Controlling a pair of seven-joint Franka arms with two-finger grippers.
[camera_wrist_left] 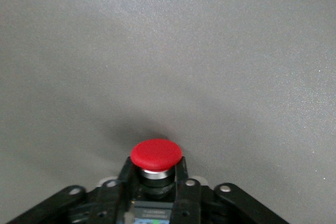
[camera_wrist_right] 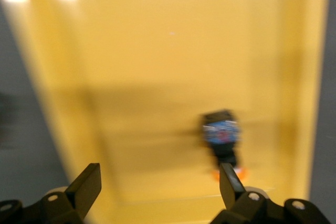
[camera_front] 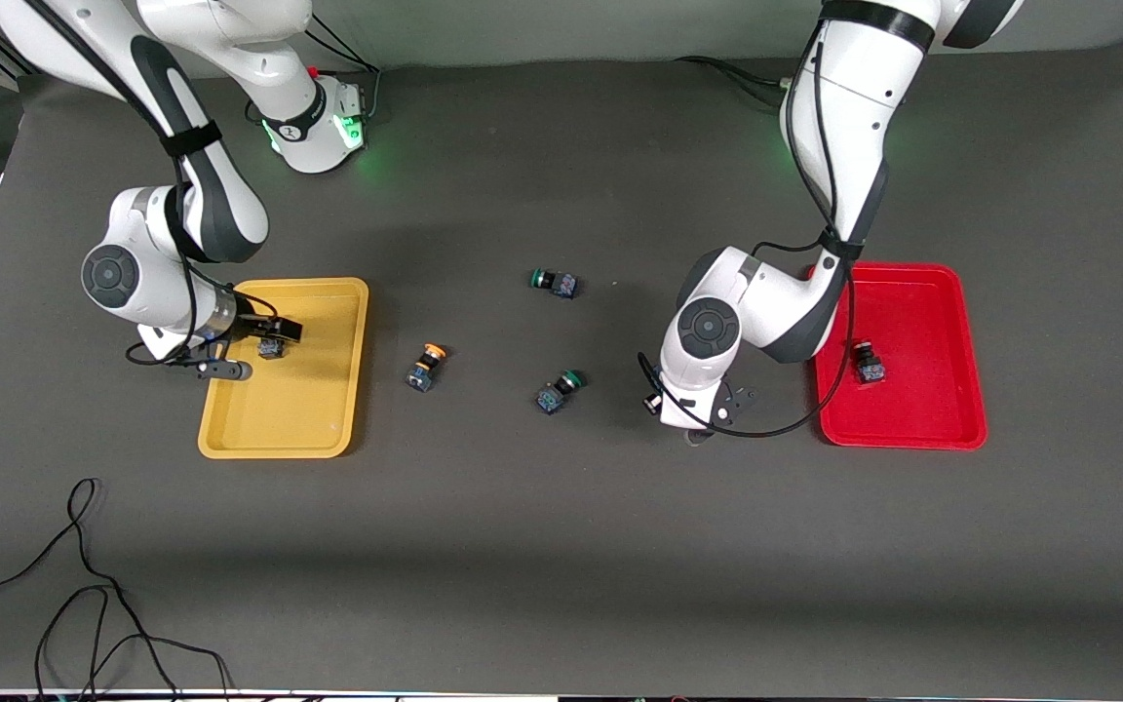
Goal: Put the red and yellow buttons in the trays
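Note:
My left gripper (camera_wrist_left: 155, 176) is shut on a red-capped button (camera_wrist_left: 156, 153), low over the bare mat beside the red tray (camera_front: 922, 429). In the front view the left gripper (camera_front: 696, 435) is mostly hidden under its wrist. A second red button (camera_front: 869, 366) lies in the red tray. My right gripper (camera_front: 254, 351) is open over the yellow tray (camera_front: 274, 429), at the tray's edge toward the right arm's end. A yellow-capped button (camera_wrist_right: 223, 136) lies in that tray beside one finger and also shows in the front view (camera_front: 272, 347). Another yellow-capped button (camera_front: 425, 366) lies on the mat.
Two green-capped switches lie mid-table, one farther from the front camera (camera_front: 554, 283) and one nearer (camera_front: 559, 390). A loose black cable (camera_front: 84, 585) trails over the mat near the front edge at the right arm's end.

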